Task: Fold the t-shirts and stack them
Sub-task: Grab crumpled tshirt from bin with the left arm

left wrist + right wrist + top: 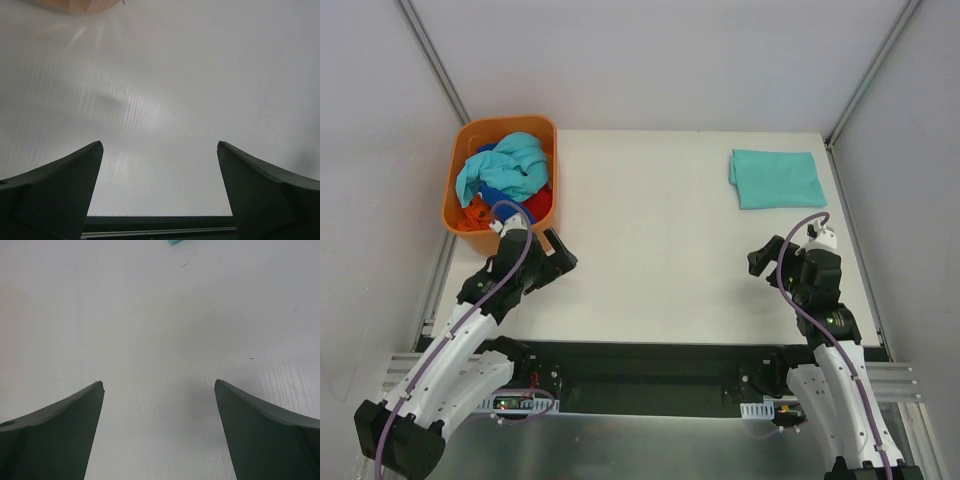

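Note:
One teal t-shirt [777, 178] lies folded flat at the back right of the white table [660, 230]; a sliver of it [175, 242] shows at the top edge of the right wrist view. A second teal t-shirt [510, 168] sits crumpled on top of the pile in the orange basket [548, 130] at the back left. My left gripper [563, 252] is open just in front of the basket's near right corner, over bare table [159, 145]. My right gripper [760, 262] is open over bare table [159, 383], in front of the folded shirt. Neither holds anything.
Under the crumpled shirt the basket also holds red and orange garments [478, 212] and a blue one [542, 196]. The basket's orange edge [80, 5] shows at the top left of the left wrist view. Metal frame rails [435, 60] run along the sides of the table.

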